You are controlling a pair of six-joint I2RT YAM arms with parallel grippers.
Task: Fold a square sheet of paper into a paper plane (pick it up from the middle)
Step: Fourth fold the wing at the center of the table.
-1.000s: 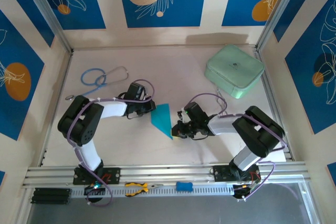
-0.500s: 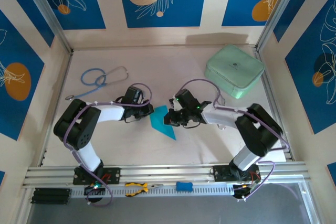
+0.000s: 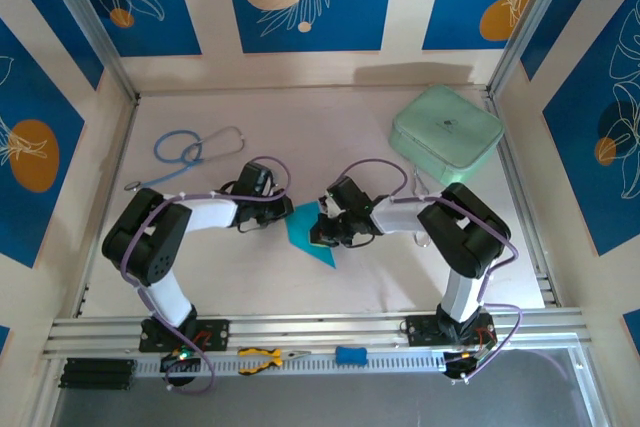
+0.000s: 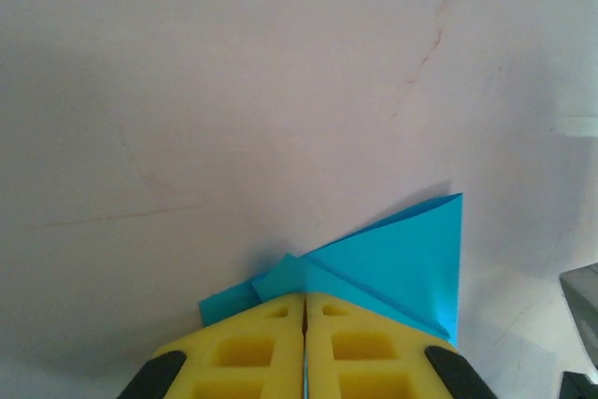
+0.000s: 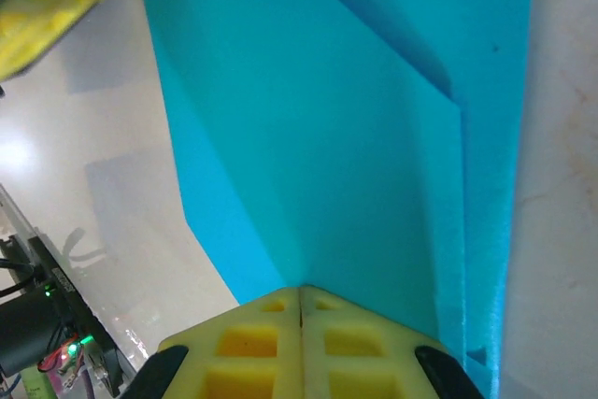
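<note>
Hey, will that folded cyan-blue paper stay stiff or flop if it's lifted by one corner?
Probably floppy: the thin folded cyan-blue paper lies on the white table, stiffened only where its layers overlap. It is likely very light, so a push would probably slide it, not tip it.

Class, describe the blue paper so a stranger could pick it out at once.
From the mint-green case at far right, move to the middle of the table, between the left gripper and right gripper. There is the square sheet of paper: thin, cyan, folded to a point, unlike the looped blue stethoscope.
</note>
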